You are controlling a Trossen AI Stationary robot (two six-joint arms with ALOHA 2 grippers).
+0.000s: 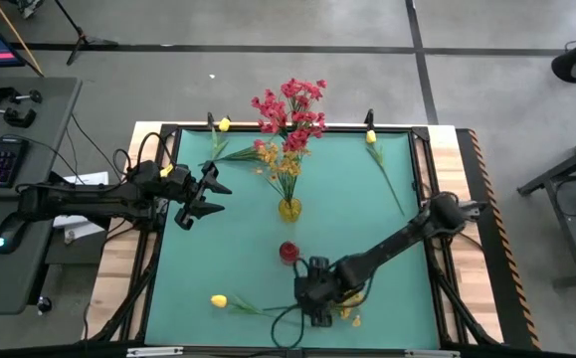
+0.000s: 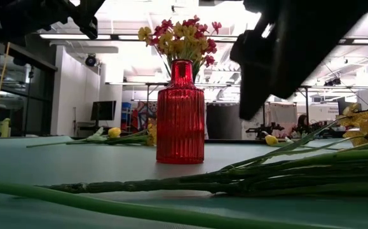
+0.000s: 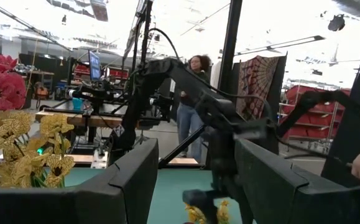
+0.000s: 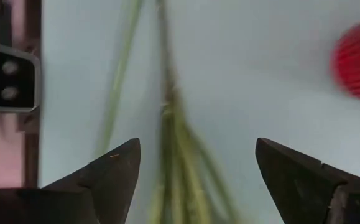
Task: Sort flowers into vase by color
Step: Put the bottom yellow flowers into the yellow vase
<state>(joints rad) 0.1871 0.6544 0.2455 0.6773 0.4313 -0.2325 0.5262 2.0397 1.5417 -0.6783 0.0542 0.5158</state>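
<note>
Right claw (image 4: 195,180), fingers apart, hangs over a bunch of green stems (image 4: 178,155) near the ribbed red glass vase (image 1: 288,252); left claw (image 1: 206,195), apart, waits far-left above the teal table (image 1: 347,199).

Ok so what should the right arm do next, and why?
Probably lower the right hand straight down and close on the green stems. Its fingers are open with the stems lying on the mat between them, not yet gripped, and the red vase stands close by.
</note>
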